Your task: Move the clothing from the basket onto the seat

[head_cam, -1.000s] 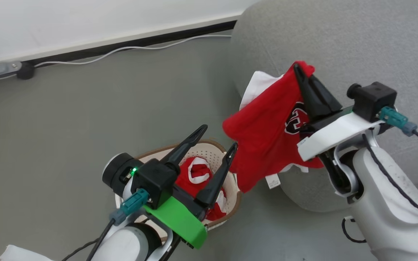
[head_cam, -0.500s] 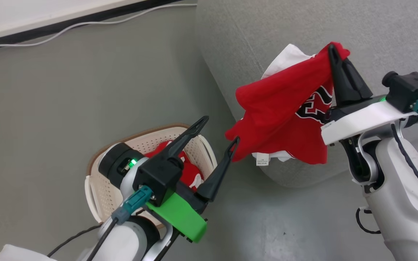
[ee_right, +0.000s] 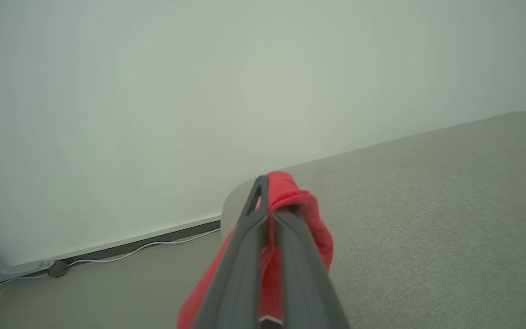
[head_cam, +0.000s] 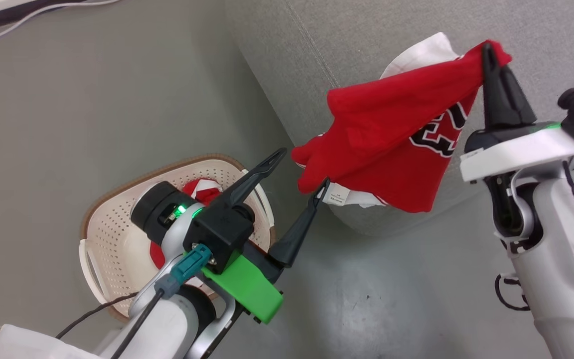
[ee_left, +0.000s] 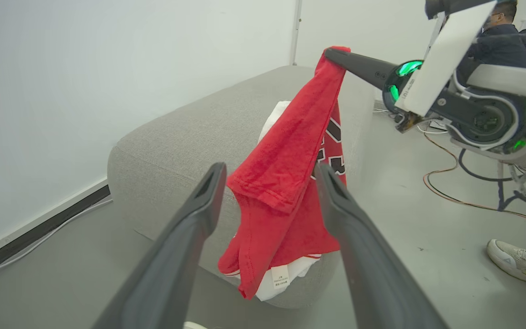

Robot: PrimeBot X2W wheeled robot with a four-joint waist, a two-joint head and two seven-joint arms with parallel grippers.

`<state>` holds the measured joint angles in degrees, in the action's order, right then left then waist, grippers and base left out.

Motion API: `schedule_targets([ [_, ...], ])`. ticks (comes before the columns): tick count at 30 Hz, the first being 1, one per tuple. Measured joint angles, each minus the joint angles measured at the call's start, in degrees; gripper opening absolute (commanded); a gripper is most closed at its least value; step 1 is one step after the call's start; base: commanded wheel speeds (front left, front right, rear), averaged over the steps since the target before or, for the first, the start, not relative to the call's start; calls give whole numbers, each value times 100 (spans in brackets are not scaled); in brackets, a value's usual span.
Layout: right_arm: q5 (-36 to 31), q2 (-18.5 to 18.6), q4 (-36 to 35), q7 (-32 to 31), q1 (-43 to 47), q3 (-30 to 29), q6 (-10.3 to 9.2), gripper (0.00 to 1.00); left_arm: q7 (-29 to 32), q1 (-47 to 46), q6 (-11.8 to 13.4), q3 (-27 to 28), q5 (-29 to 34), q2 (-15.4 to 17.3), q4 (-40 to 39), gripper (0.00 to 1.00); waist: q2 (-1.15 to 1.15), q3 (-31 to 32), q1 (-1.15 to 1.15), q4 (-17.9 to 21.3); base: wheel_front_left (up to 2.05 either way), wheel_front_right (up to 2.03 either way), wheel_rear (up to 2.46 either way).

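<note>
My right gripper (head_cam: 489,47) is shut on the top edge of a red jersey (head_cam: 391,134) with black-and-white numerals, holding it up over the corner of the grey seat (head_cam: 366,40). The jersey hangs down past the seat's edge, and white fabric (head_cam: 426,47) shows behind it. My left gripper (head_cam: 303,168) is open and empty, its fingertips just below the jersey's lower hem (ee_left: 290,151). Behind it on the floor is the cream basket (head_cam: 112,239), with more red and white clothing (head_cam: 200,189) inside. The right wrist view shows red cloth (ee_right: 308,214) pinched between the fingers.
Grey floor surrounds the basket and the seat. A white cable (ee_right: 153,246) runs along the wall's dark baseboard. In the left wrist view, a person's shoe (ee_left: 514,265) and loose cables (ee_left: 464,192) lie on the floor beyond the seat, where a person (ee_left: 496,32) is sitting.
The head camera has swung right, so the basket sits further left in view. My right gripper has carried the jersey further over the seat. The open left gripper now points past the basket's rim.
</note>
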<state>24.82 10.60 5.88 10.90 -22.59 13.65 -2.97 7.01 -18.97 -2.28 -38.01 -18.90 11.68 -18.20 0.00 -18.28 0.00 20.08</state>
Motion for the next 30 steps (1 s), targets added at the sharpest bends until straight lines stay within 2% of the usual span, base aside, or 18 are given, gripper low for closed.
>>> schedule_targets([
  [6, 47, 75, 27, 23, -380, -236, -14, 0, 35, -109, -51, -69, 0, -7, -13, 100, 0, -152, 0, 46, 0, 0, 0],
  [11, 57, 274, 136, 14, -881, -490, -20, 0, 59, -236, -74, -102, 2, -47, -68, 100, 0, -274, 0, -18, 0, 0, 0],
  [21, 91, 871, 402, -237, -2243, -1021, -68, 0, 160, -532, -75, -129, 216, -145, -180, 100, 0, -615, 0, -322, 0, 0, 0],
  [30, 78, 1391, 771, -461, -3415, -1254, -67, 0, 168, -831, -131, -147, 265, -197, -272, 100, 0, -1047, 0, -664, 0, 0, 0],
])
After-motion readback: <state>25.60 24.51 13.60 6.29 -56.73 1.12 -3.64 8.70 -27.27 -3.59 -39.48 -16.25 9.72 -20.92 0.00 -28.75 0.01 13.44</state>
